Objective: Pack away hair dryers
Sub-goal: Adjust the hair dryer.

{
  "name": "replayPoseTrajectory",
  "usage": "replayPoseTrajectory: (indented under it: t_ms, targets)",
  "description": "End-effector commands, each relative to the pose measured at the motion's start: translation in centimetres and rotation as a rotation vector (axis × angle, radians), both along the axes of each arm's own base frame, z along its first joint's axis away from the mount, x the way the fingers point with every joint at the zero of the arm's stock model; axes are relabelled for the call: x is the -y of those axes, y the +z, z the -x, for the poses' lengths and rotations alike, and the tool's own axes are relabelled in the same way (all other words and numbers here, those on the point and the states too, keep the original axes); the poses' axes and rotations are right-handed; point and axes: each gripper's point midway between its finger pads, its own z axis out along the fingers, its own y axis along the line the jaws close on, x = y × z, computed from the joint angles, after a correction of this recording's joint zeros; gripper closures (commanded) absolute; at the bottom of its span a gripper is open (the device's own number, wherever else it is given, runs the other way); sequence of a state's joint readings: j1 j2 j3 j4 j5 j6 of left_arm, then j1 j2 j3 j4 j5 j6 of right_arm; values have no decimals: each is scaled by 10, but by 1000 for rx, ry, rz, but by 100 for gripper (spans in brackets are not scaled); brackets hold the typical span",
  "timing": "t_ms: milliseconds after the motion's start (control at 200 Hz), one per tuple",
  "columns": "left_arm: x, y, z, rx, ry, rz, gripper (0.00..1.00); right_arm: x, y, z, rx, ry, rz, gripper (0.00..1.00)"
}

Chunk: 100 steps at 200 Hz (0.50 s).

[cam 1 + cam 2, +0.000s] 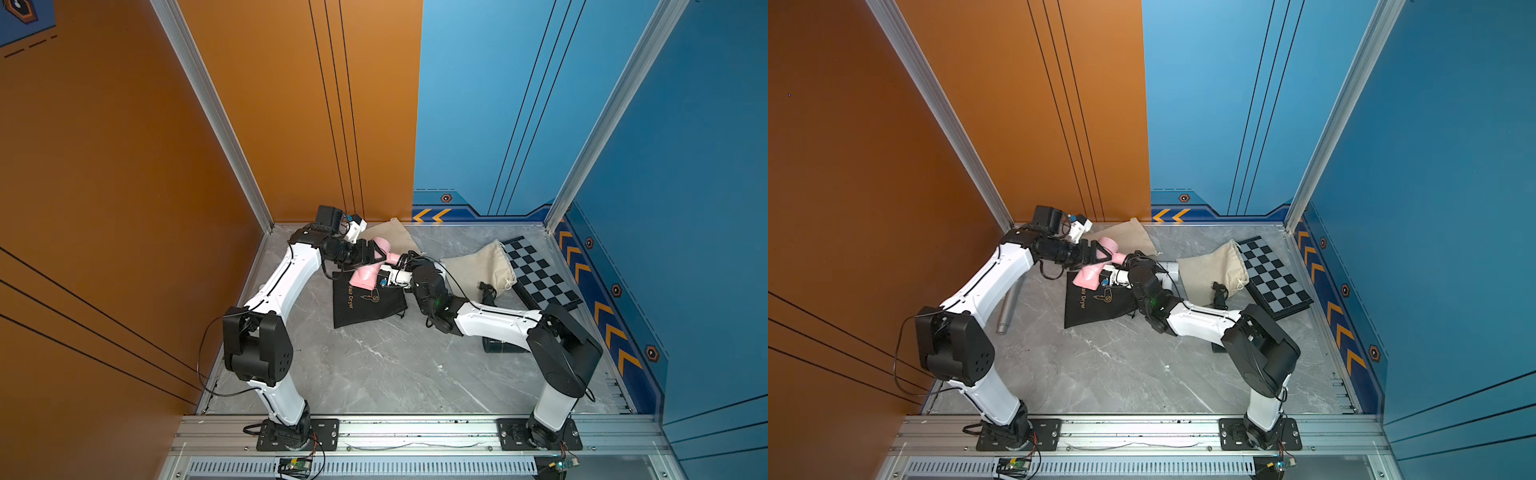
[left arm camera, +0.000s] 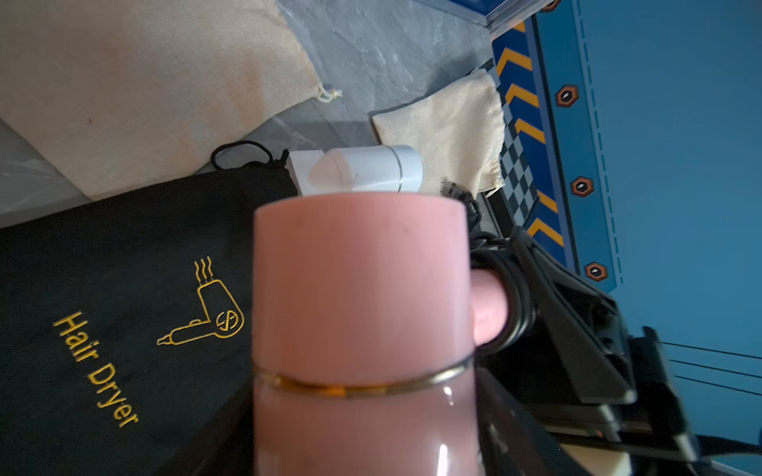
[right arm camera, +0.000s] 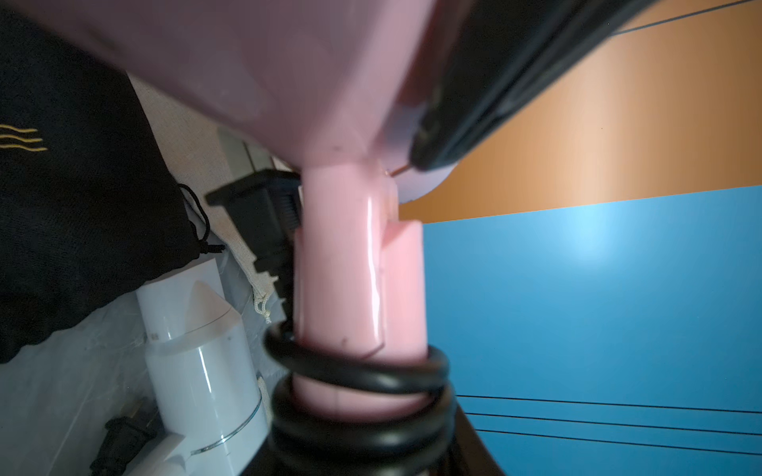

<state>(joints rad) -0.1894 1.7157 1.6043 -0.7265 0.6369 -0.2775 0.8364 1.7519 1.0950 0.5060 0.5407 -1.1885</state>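
Pink-bodied, the hair dryer is hanging over the black pouch for bagging. Your right gripper is clamping its cord-wrapped handle. Your left gripper is straddling the barrel; you cannot tell whether it is gripping.

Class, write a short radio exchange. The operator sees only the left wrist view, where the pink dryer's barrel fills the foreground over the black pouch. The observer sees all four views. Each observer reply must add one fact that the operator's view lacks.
Operator: I have the pink dryer and a white dryer. Is there a third?
Observer: Possibly. A dark barrel lies on the table, partly hidden under the right arm.
Operator: Anything loose near the left arm?
Observer: Yes, a silver rod lies on the table close beside it.
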Motion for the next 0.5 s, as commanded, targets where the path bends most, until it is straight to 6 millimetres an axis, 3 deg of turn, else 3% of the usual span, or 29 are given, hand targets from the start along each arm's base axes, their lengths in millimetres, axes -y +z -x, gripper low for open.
replayPoseTrajectory:
  t_ms: [0, 110, 145, 310, 430, 495]
  targets:
    - [-5, 47, 0, 106, -15, 48, 19, -1, 22, 16, -78, 29, -123, 82]
    - [-10, 67, -6, 184, -12, 59, 15, 1, 16, 30, -230, 56, -156, 83]
    - [-12, 74, -9, 220, -4, 63, 9, 1, 15, 35, -281, 64, -175, 83]
    - [-37, 113, -21, 386, 74, 141, 7, 8, 16, 52, -506, 85, -277, 83]
    - [-53, 134, -17, 557, 132, 199, 4, 10, 18, 63, -701, 112, -384, 83]
    - [-52, 139, -7, 629, 120, 235, 3, 6, 23, 70, -800, 143, -460, 83]
